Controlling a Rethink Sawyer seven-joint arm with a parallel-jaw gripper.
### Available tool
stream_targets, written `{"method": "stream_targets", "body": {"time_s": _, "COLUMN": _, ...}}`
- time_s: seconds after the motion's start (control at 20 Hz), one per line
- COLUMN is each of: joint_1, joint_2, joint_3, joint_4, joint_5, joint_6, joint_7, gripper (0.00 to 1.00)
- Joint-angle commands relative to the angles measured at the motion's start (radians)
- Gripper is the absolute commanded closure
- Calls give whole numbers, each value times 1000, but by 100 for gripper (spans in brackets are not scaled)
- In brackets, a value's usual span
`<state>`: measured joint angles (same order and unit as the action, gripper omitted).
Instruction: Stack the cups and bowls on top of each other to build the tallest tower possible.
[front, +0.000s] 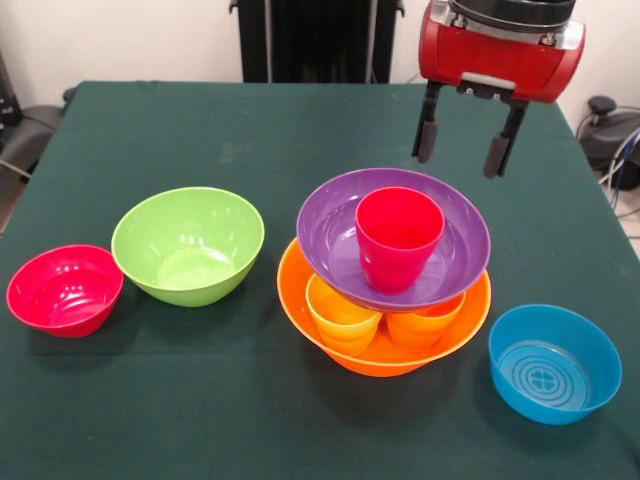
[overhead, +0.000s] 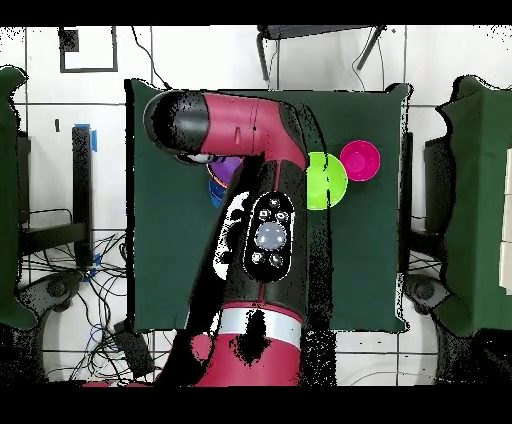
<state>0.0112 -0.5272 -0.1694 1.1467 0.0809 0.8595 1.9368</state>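
1. Tower stood just below and in front of the gripper, red cup topmost.
2. Gripper hung empty, fingers apart.
3. Green table carried loose bowls.

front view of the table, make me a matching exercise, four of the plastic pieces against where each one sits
Things:
1. red plastic cup
2. large purple plastic bowl
3. small red plastic bowl
4. light blue plastic bowl with ringed base

Places:
A. alone at the picture's right
B. inside the purple bowl
C. resting on orange cups in the orange bowl
D. beside the lime green bowl

Pairs: 1-B, 2-C, 3-D, 4-A
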Motion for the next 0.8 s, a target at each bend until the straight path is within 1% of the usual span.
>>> {"method": "stream_targets", "body": {"time_s": 0.05, "joint_1": -68, "joint_2": -13, "joint_3": 99, "joint_4": -7, "joint_5": -56, "joint_6": 152, "joint_7": -132, "gripper": 0}}
{"method": "stream_targets", "body": {"time_s": 0.2, "joint_1": -102, "joint_2": 19, "joint_3": 107, "joint_4": -58, "joint_5": -58, "joint_6": 165, "joint_7": -143, "gripper": 0}}
{"method": "stream_targets", "body": {"time_s": 0.35, "joint_1": -140, "joint_2": 65, "joint_3": 127, "joint_4": -172, "joint_5": -70, "joint_6": 253, "joint_7": -191, "gripper": 0}}
{"method": "stream_targets", "body": {"time_s": 0.55, "joint_1": -175, "joint_2": 115, "joint_3": 148, "joint_4": -249, "joint_5": -85, "joint_6": 294, "joint_7": -232, "gripper": 0}}
{"method": "stream_targets", "body": {"time_s": 0.65, "joint_1": -190, "joint_2": 125, "joint_3": 159, "joint_4": -266, "joint_5": -89, "joint_6": 312, "joint_7": -248, "gripper": 0}}
{"method": "stream_targets", "body": {"time_s": 0.8, "joint_1": -206, "joint_2": 134, "joint_3": 167, "joint_4": -279, "joint_5": -99, "joint_6": 309, "joint_7": -264, "gripper": 0}}
